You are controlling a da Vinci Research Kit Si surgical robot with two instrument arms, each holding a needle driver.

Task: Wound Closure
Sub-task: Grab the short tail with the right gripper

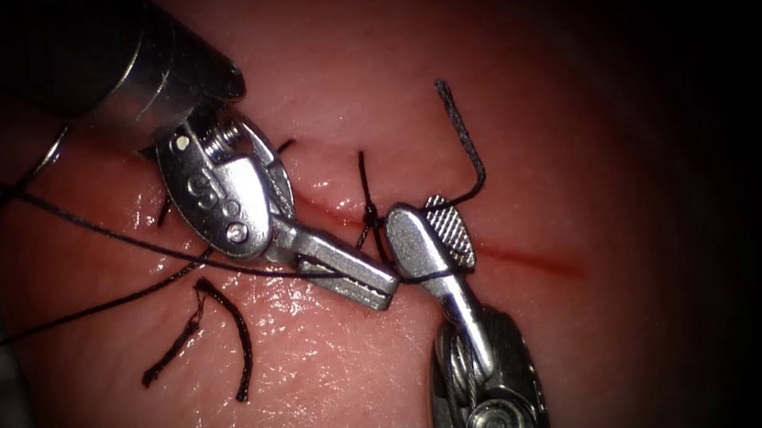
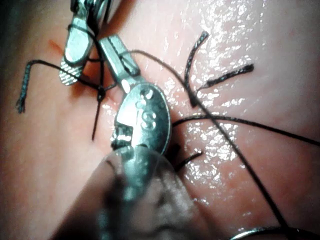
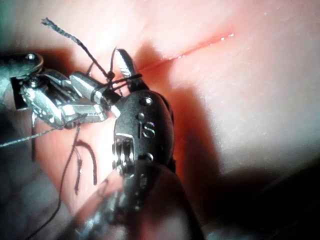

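Two tools meet over the cut (image 1: 532, 260) in the tissue (image 1: 367, 50). Left tool (image 1: 386, 290): jaws together, clamped on the thread (image 1: 78, 222) just left of the knot (image 1: 370, 213). Right tool (image 1: 438, 232): jaws apart, with a thread strand running between them. Needle (image 1: 49, 156): lies at far left beside the left tool's shaft, free of both tools; whether it enters the tissue cannot be told. Cut thread ends (image 1: 225, 324) lie on the tissue left of the cut.

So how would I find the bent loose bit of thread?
Start at the tissue, left of the cut. Below the left tool lies a cut end, arched like an upside-down V. Unlike the long thread, it touches neither tool.
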